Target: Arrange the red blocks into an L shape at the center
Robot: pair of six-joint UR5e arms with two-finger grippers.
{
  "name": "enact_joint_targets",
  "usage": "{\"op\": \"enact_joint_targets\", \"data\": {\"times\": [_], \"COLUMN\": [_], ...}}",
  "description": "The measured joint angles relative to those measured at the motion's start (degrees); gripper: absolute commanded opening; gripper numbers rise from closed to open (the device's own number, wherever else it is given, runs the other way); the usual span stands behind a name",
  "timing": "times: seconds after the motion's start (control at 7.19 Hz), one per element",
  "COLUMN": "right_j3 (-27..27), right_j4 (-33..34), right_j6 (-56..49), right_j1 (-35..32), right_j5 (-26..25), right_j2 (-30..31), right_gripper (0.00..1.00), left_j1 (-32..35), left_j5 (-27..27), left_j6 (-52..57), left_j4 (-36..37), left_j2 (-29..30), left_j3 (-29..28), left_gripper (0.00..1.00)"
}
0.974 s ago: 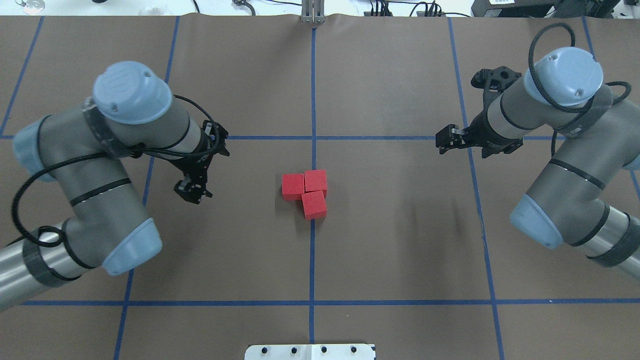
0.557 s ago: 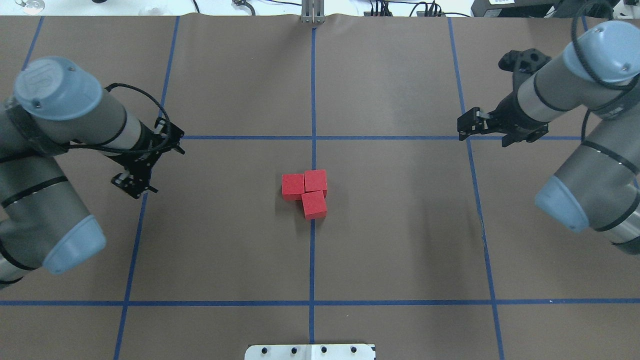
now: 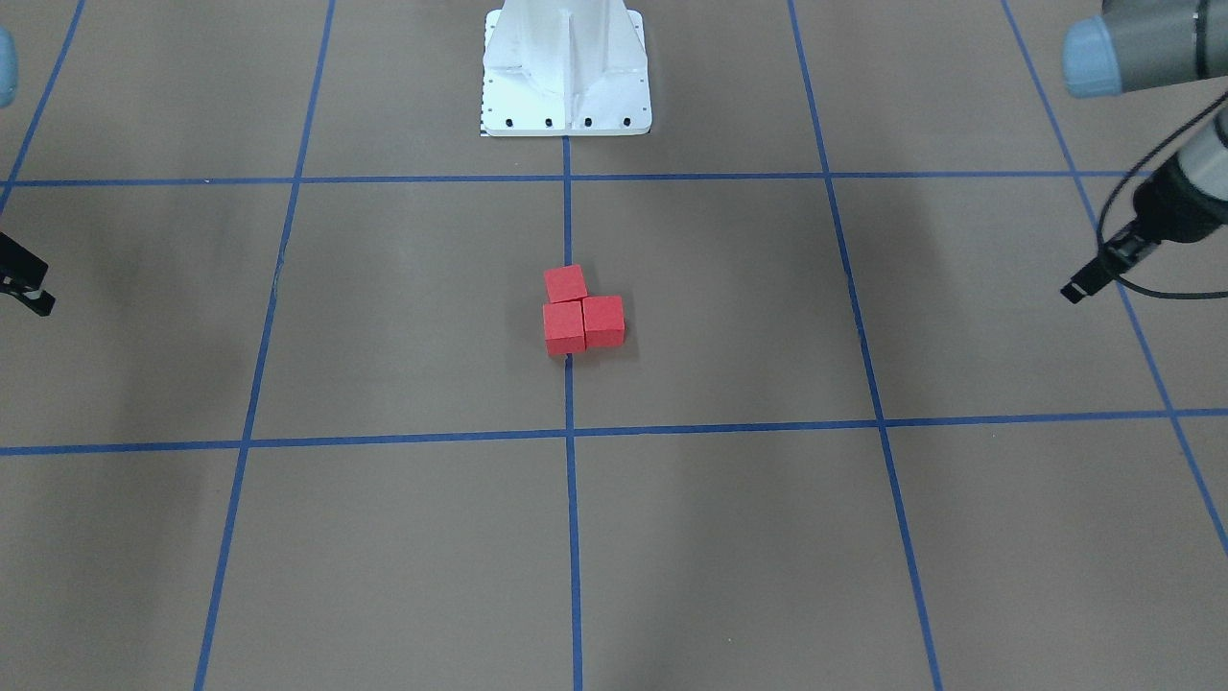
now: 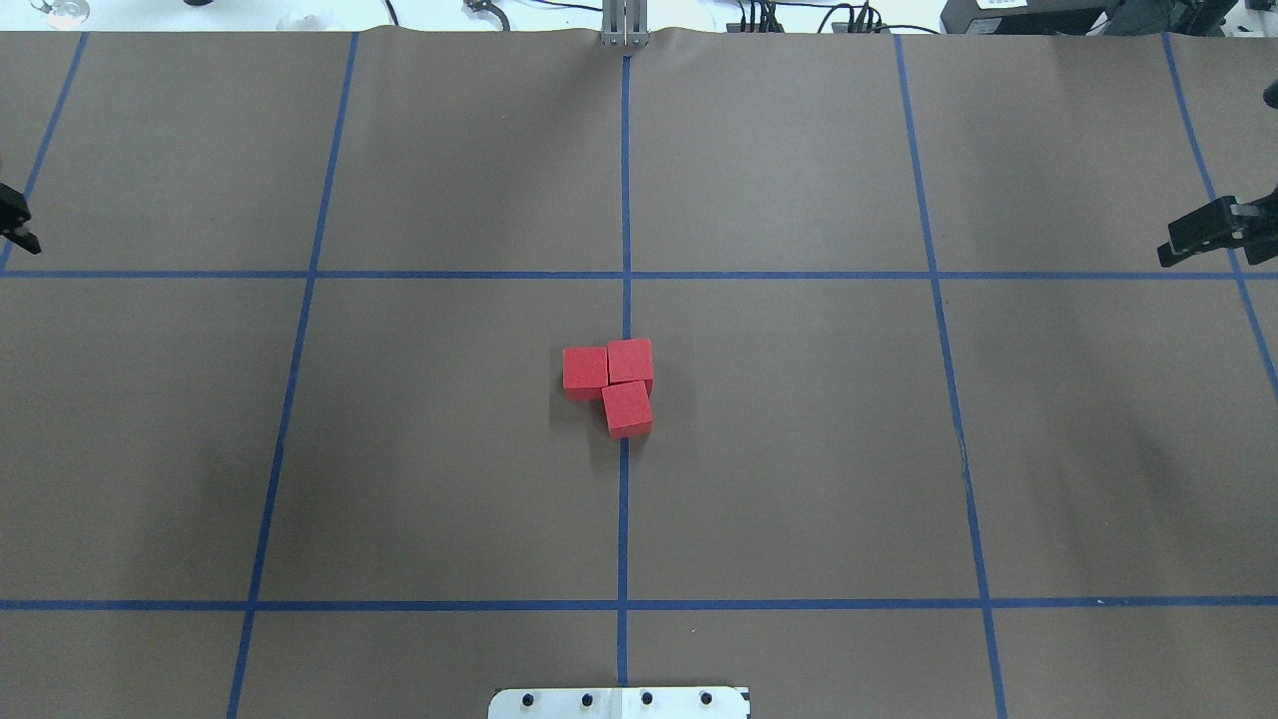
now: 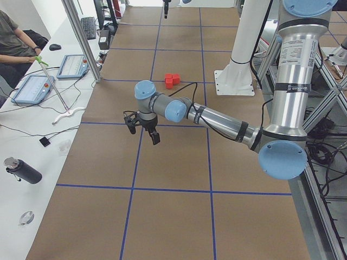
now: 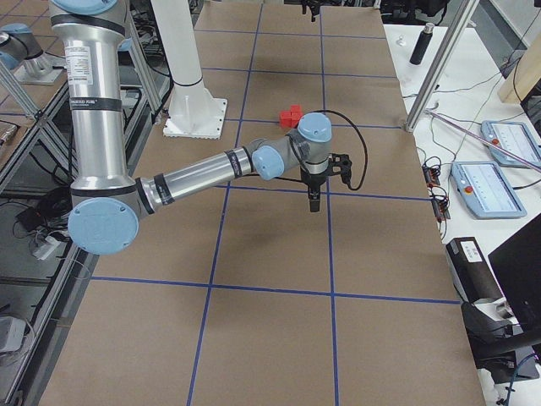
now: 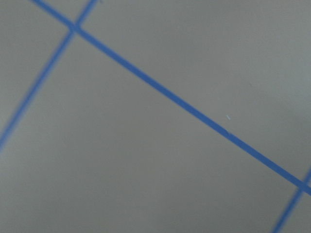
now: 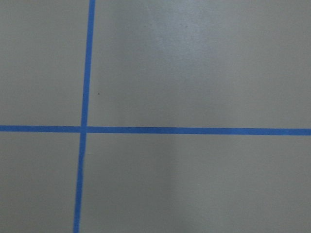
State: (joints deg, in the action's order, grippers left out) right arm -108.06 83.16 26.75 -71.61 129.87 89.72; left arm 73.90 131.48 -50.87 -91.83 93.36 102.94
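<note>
Three red blocks [image 4: 627, 408] [image 3: 563, 326] lie touching in an L at the center [image 4: 779, 439], on the vertical blue tape line; two sit side by side and the third sits nearer the robot, under the right one. Both grippers hang far from them and hold nothing. My left gripper [image 4: 12, 222] [image 3: 1089, 278] [image 5: 142, 130] is at the overhead view's left edge, with its fingers apart in the left side view. My right gripper [image 4: 1193, 238] [image 3: 29, 288] [image 6: 313, 201] is at the right edge and looks open. Both wrist views show only brown surface and tape.
The white robot base plate [image 4: 619, 702] [image 3: 566, 67] stands at the near middle edge. Past the far edge is a white table with tablets [image 5: 32, 86], a dark bottle [image 5: 21, 170], metal posts [image 5: 81, 38] and a seated person [image 5: 11, 38].
Both arms have drawn back outward, the left to the left edge and the right to the right edge. The three red blocks have not moved.
</note>
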Motion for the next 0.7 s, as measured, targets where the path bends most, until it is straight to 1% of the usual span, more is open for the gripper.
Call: {"op": "enact_joint_targets", "data": {"times": [0.14,0.28,0.42,0.7], "right_j3": [0.59,2.21,4.65,11.40], "right_j4": [0.11,0.19,0.25,0.52], "right_j6": [-4.60,-9.15,-14.22,-23.68], "right_j1": [-2.73,-6.28,-9.70,-13.59], "right_j5": [1.09,3.37,5.41,6.68], "right_j2": [1.47,2.18,2.40,1.28], "right_gripper": [1.00,1.00,1.00,1.00], "left_j1": [4.48,7.97,10.46,13.95], "left_j5": [1.56,2.87,3.75,4.28], "left_j6": [11.33,20.90,28.01,38.93], "left_j4": [-0.01,-0.02,-0.02,-0.02], "left_j2": [-0.13,-0.15,-0.15,-0.13], "left_j3": [-3.80,-6.87,-9.09,-12.55], "left_gripper": [1.00,1.00,1.00,1.00]}}
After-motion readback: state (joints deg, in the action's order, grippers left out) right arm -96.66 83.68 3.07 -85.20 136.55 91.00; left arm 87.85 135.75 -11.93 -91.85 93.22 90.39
